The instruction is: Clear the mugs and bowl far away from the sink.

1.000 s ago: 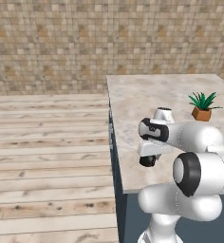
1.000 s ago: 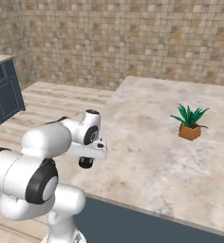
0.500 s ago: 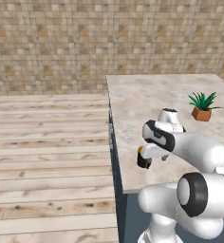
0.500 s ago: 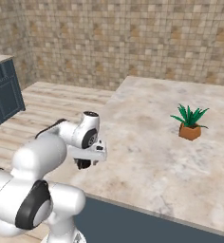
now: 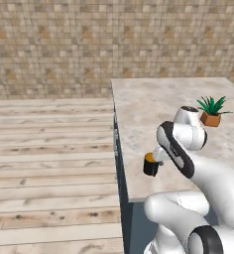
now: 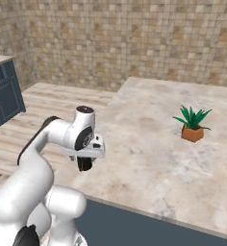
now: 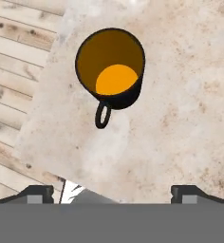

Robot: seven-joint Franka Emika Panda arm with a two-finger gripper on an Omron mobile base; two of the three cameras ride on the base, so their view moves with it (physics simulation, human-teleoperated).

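Observation:
The black mug with an orange inside (image 7: 111, 71) stands upright on the stone counter (image 7: 180, 109), close to its corner, handle turned toward the hand. My gripper (image 7: 113, 192) hangs beside it, drawn back, open, both fingertips spread wide and clear of the mug. From the base cameras the mug (image 5: 149, 164) (image 6: 84, 164) sits just beside the hand at the counter's near left corner. The green mug, the bowl and the sink are out of view.
A terracotta-potted green plant (image 5: 211, 113) (image 6: 192, 127) stands further back on the right. The counter edge (image 5: 120, 149) drops to wooden floor (image 5: 49, 149) beside the mug. A blue cabinet (image 6: 2, 93) stands far left.
The hand has drawn back from the black mug. The mug now stands on the counter, free of the fingers.

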